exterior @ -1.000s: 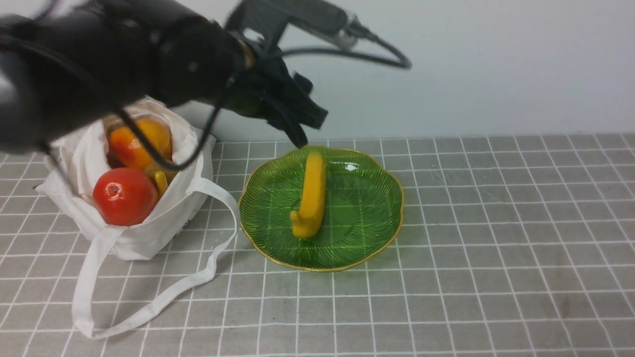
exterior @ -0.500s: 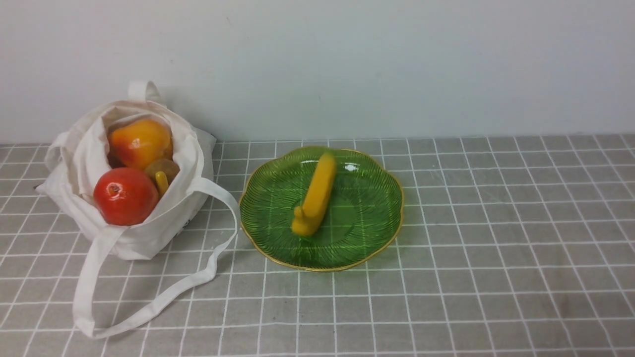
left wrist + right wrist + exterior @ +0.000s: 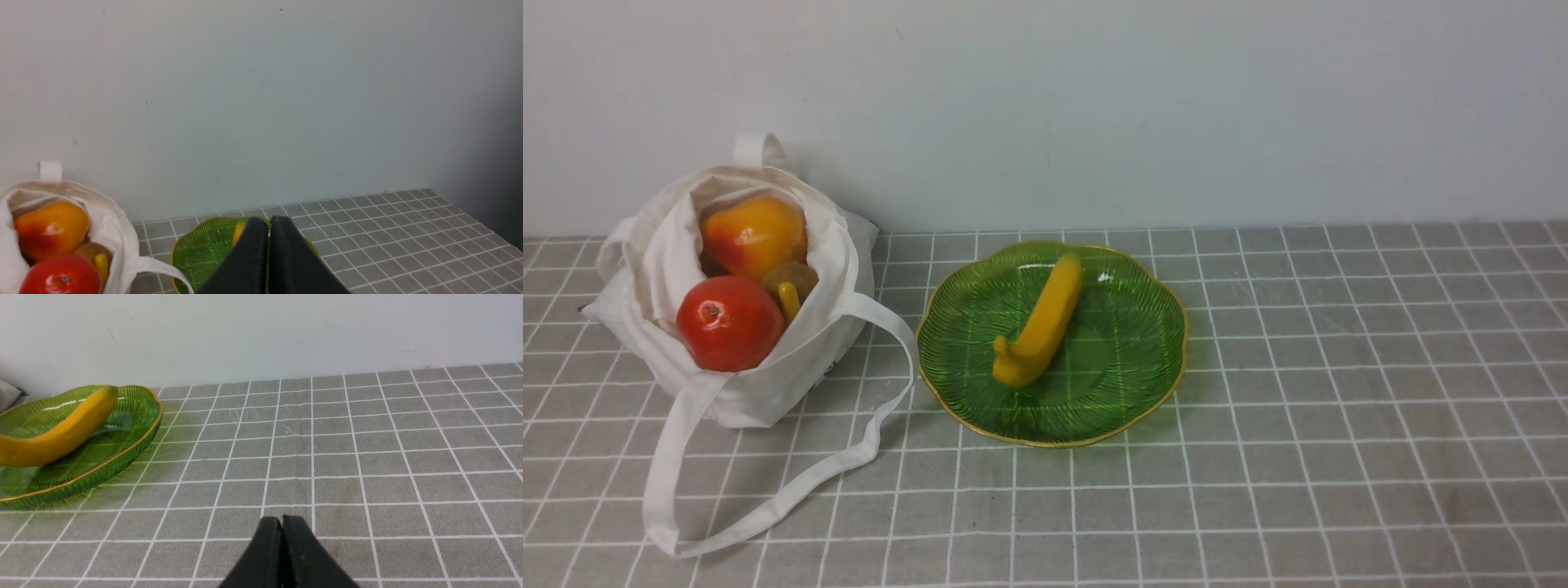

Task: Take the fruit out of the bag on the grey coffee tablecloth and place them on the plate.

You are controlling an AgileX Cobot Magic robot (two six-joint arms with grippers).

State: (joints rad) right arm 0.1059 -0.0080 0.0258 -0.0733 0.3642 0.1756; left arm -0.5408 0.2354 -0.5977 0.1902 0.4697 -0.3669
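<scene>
Jaws pressed flat together with nothing between them mark the left gripper (image 3: 268,222), which hangs high with the translucent green glass plate with its wavy gold rim (image 3: 192,253) beyond and below its tips. The right gripper (image 3: 282,520) is likewise closed and empty, low over the grey-brown white-gridded tablecloth (image 3: 1339,408) to the plate's right. Neither arm shows in the front view. On the plate lies the curved yellow toy banana (image 3: 1041,327), slantwise across the middle, so one fruit seems delivered. Just left of the plate slumps the soft off-white cloth bag (image 3: 760,400), its mouth gaping toward the robot. That probably keeps the round red fruit (image 3: 727,322), the orange-yellow blushed fruit (image 3: 754,235) and the small brown kiwi (image 3: 796,278) reachable.
</scene>
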